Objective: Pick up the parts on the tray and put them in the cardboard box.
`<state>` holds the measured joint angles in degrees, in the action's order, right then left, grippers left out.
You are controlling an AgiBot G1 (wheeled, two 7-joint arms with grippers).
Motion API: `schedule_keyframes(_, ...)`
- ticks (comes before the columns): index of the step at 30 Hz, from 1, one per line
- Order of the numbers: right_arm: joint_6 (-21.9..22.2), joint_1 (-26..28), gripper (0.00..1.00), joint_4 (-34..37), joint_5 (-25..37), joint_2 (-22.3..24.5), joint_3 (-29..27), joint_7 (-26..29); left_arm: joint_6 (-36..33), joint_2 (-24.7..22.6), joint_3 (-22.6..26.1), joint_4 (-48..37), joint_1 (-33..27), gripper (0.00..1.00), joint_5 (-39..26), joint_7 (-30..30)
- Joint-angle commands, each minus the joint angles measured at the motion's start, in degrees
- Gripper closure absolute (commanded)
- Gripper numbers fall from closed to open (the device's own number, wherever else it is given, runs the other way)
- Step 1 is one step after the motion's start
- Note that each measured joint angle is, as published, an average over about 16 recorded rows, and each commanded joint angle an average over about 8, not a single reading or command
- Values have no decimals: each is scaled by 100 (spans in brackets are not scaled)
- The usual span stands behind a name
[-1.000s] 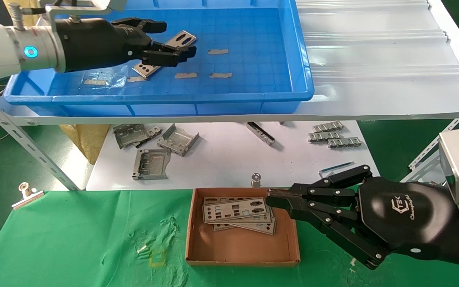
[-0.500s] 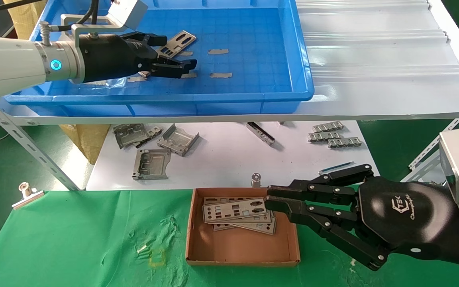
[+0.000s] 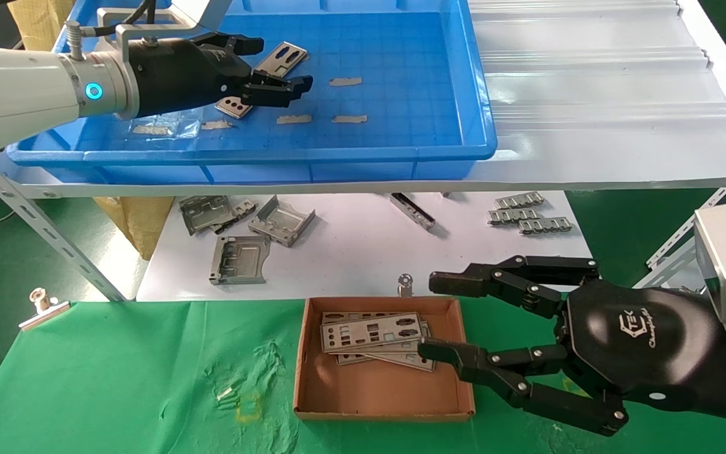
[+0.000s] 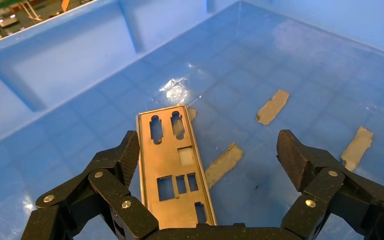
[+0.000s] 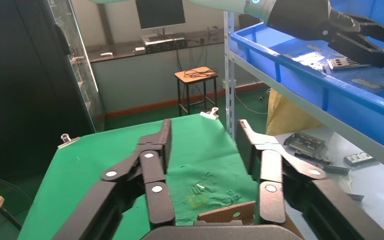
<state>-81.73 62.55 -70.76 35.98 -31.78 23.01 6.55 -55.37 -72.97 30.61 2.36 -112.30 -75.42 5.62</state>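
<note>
part (image 3: 281, 60) in tray (image 3: 451, 75), parts (image 3: 372, 337) in cardboard box (image 3: 375, 394)

A white shelf (image 3: 590, 94) on slotted metal legs carries the blue tray (image 3: 464, 94) at its left end. Below it a white board (image 3: 350, 252) bears bent grey brackets (image 3: 246, 236) and several small metal strips (image 3: 530, 216) (these well to the right). In front, the green-covered desk (image 3: 117, 378) holds the cardboard box (image 3: 382, 403) and a metal clip (image 3: 41, 307).
</note>
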Motion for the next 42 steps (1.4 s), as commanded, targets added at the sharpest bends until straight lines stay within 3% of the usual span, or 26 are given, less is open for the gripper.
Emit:
schedule_keyframes(1,0,0,0,0,0,0,0,0,-9,-7,-21,-17,-14,0,29,47)
schedule_keyframes(6,0,0,0,0,0,0,0,0,167,-13,-7,-68,-50,0,6,162)
schedule_keyframes(9,0,0,0,0,0,0,0,0,329,-20,-9,-93,-59,8,6,231)
schedule_keyframes(13,0,0,0,0,0,0,0,0,466,-57,-30,-150,-46,36,33,244)
schedule_keyframes(17,0,0,0,0,0,0,0,0,518,-93,-59,-208,-33,77,76,188)
schedule_keyframes(21,0,0,0,0,0,0,0,0,573,-122,-77,-248,-19,99,102,133)
schedule_keyframes(42,0,0,0,0,0,0,0,0,636,-128,-87,-274,88,100,116,-86)
